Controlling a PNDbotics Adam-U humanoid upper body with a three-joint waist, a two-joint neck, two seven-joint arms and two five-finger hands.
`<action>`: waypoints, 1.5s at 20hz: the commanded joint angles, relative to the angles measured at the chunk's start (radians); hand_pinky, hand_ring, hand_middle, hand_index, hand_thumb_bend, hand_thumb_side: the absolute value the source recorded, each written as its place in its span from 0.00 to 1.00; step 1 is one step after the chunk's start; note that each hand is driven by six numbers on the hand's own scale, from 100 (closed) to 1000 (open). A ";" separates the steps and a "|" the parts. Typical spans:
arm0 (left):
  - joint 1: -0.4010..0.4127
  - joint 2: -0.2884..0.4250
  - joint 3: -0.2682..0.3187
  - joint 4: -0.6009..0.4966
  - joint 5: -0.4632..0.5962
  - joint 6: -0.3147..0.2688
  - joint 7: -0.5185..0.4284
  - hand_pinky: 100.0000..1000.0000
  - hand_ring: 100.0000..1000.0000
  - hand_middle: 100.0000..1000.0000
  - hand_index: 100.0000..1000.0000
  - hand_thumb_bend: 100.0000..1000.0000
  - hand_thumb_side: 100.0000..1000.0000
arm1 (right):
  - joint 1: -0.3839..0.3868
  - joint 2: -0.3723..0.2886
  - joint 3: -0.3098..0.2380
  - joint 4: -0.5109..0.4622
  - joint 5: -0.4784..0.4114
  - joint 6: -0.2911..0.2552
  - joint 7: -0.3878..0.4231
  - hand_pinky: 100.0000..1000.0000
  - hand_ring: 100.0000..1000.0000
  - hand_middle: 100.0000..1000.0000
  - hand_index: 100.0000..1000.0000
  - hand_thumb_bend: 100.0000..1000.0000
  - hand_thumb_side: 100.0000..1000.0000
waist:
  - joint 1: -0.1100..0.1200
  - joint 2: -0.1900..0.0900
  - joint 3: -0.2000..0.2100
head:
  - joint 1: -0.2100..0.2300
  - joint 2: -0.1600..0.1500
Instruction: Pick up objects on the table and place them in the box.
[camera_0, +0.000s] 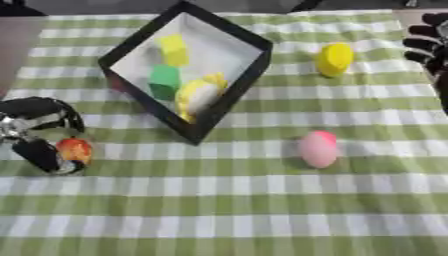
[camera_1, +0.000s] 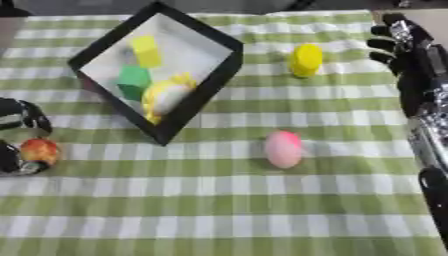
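A black-walled box (camera_0: 234, 85) with a white floor stands at the upper middle, turned like a diamond. Inside lie a yellow block (camera_0: 173, 49), a green block (camera_0: 164, 81) and a yellow-and-white rounded thing (camera_0: 198, 96). My left hand (camera_0: 39, 131) is at the left edge, fingers curled round a small orange-red round object (camera_0: 74, 149) on the cloth. A pink egg-shaped object (camera_0: 318, 148) lies right of centre. A yellow cylinder (camera_0: 334, 59) stands at the upper right. My right hand (camera_1: 404, 42) hangs at the right edge, fingers spread, holding nothing.
A green-and-white checked cloth (camera_0: 227, 210) covers the table. The right forearm (camera_1: 429, 130) runs down the right edge in the right eye view. A dark strip lies beyond the cloth's far edge.
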 joint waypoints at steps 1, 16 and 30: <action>-0.012 0.024 0.005 -0.002 -0.024 -0.006 -0.017 0.76 0.76 0.71 0.72 0.32 0.15 | -0.010 -0.012 -0.006 -0.012 0.000 0.001 0.000 0.82 0.78 0.74 0.85 0.00 0.73 | -0.009 -0.011 0.001 | 0.003 -0.001; -0.052 0.104 0.061 -0.235 0.033 0.026 -0.034 0.73 0.73 0.65 0.60 0.03 0.00 | -0.010 -0.026 -0.007 -0.012 0.001 -0.001 0.000 0.82 0.79 0.74 0.85 0.00 0.72 | -0.004 -0.020 0.007 | 0.000 0.002; -0.549 -0.212 -0.001 0.080 0.044 0.009 -0.079 0.74 0.73 0.65 0.60 0.00 0.00 | -0.030 -0.034 0.001 -0.015 -0.005 -0.004 0.010 0.82 0.79 0.74 0.85 0.00 0.70 | -0.002 -0.043 -0.008 | 0.015 0.008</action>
